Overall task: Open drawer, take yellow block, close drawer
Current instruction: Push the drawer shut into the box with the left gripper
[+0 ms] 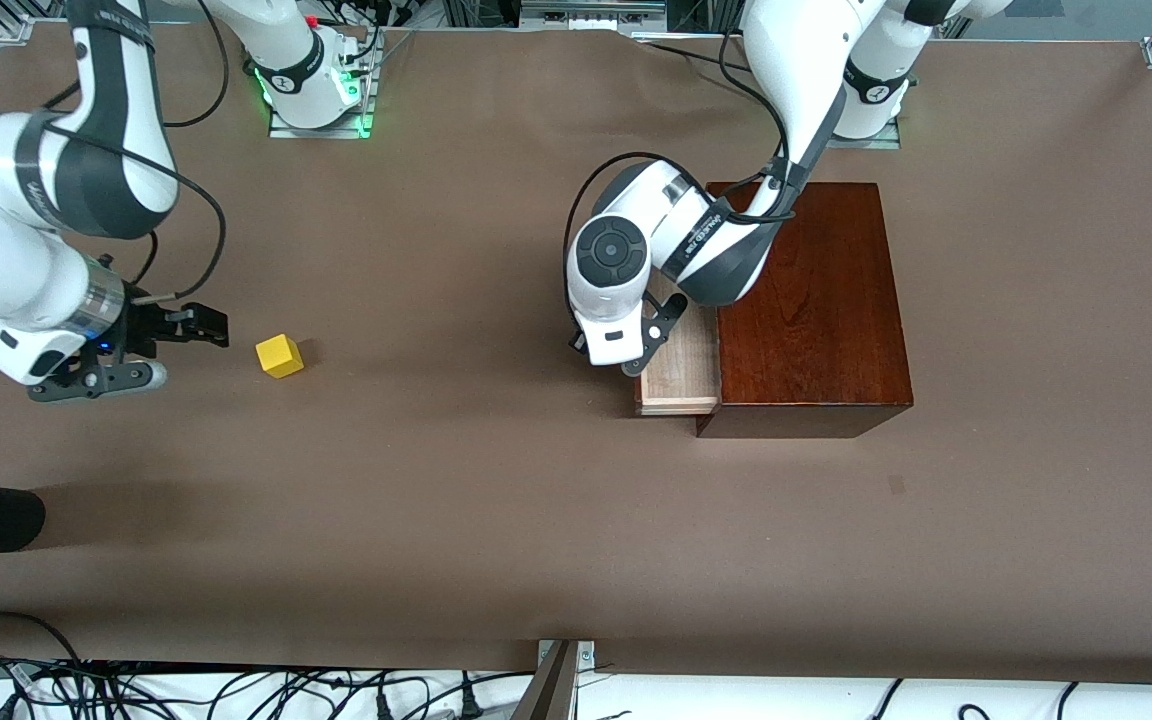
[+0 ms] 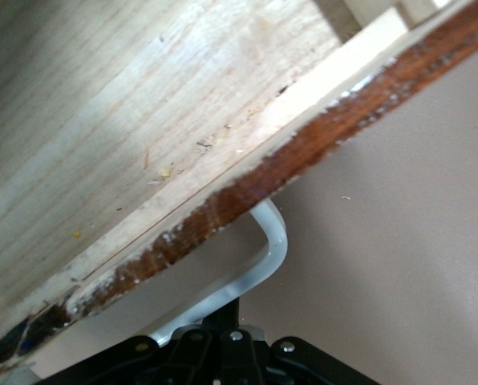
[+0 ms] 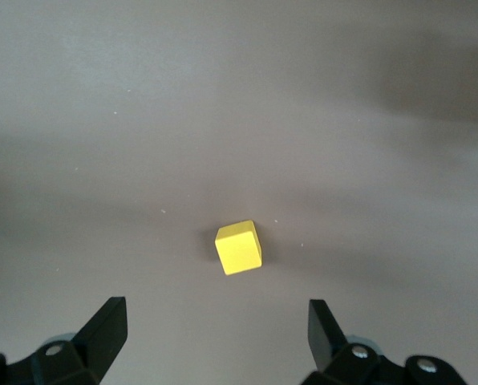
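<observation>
While the drawer (image 1: 681, 365) stood partly pulled out of the dark reddish-brown wooden box (image 1: 811, 300), toward the left arm's end of the table, I noted its pale wood floor showing bare where the arm did not cover it. On the left wrist view the drawer's dark front edge ran across the frame with the white U-shaped handle (image 2: 259, 265) just below it, and the left gripper (image 1: 651, 335) was shut beside that handle; the black finger bases met right at the white bar. From the front camera the left arm reached down from its base over the box top, its wrist hiding the handle itself.

I logged the yellow block (image 1: 280, 355) as lying on the brown table (image 1: 496, 500), well apart from the box and toward the right arm's end. It rested flat, touching nothing else.

I saw the right gripper (image 1: 171, 350) high over the table just beside the block, not touching it, jaws spread wide and empty. On the right wrist view the block (image 3: 239, 247) sat ahead of the two black fingertips (image 3: 107, 329), roughly centred between them.
</observation>
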`<state>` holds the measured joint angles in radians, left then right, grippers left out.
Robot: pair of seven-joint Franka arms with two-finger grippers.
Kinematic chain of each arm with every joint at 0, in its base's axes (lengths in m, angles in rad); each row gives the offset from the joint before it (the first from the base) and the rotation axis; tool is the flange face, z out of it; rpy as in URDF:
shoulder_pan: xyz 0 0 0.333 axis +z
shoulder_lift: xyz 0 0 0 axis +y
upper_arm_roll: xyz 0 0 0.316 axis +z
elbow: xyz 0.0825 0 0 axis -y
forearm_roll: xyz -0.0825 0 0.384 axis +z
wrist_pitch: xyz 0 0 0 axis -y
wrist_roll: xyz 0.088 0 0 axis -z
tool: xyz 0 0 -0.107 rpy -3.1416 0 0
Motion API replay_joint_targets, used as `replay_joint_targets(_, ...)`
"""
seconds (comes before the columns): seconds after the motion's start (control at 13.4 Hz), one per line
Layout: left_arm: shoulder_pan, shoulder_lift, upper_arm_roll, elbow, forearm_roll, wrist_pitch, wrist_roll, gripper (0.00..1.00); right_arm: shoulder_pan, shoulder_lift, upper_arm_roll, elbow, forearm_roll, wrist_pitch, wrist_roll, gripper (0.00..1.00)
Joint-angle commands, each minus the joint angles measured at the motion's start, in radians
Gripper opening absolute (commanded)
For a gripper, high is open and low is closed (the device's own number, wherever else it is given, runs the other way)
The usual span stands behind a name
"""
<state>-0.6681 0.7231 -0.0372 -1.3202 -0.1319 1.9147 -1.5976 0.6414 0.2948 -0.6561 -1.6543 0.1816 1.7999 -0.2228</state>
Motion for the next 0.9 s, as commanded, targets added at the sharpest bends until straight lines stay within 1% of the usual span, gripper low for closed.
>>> replay_joint_targets(0.0, 0.067, -0.122, 0.007, -0.155, -0.009, -0.036, 0.14, 0.0, -0.005, 0.004, 0.007, 0.044, -0.028, -0.05, -0.003, 1.0)
replay_joint_targets(0.15, 0.1, -0.158, 0.007, -0.2, -0.009, -0.036, 0.189, 0.0, -0.012, -0.003, 0.012, 0.044, -0.028, -0.05, -0.003, 1.0)
replay_joint_targets(0.22, 0.12, -0.174, 0.005, -0.223, -0.009, -0.036, 0.221, 0.0, -0.053, -0.012, 0.044, 0.045, -0.027, -0.05, -0.003, 1.0)
replay_joint_targets(0.3, 0.134, -0.192, 0.005, -0.25, -0.009, -0.033, 0.266, 0.0, -0.128, -0.04, 0.126, 0.047, -0.034, -0.05, -0.003, 1.0)
replay_joint_targets(0.37, 0.148, -0.203, 0.005, -0.264, -0.009, -0.033, 0.298, 0.0, -0.203, -0.055, 0.204, 0.048, -0.062, -0.048, -0.003, 1.0)
replay_joint_targets(0.45, 0.16, -0.214, 0.005, -0.274, -0.009, -0.033, 0.31, 0.0, -0.256, -0.072, 0.266, 0.047, -0.082, -0.045, -0.001, 1.0)
replay_joint_targets(0.6, 0.162, -0.214, 0.005, -0.272, -0.009, -0.033, 0.312, 0.0, -0.348, -0.103, 0.364, 0.047, -0.106, -0.05, 0.081, 1.0)
replay_joint_targets(0.67, 0.162, -0.217, 0.004, -0.261, -0.014, -0.033, 0.312, 0.0, -0.385, -0.129, 0.415, 0.042, -0.134, -0.053, 0.12, 1.0)
replay_joint_targets(0.82, 0.162, -0.272, -0.013, -0.251, -0.035, -0.036, 0.311, 0.02, -0.457, -0.181, 0.489, 0.041, -0.155, -0.089, 0.183, 1.0)
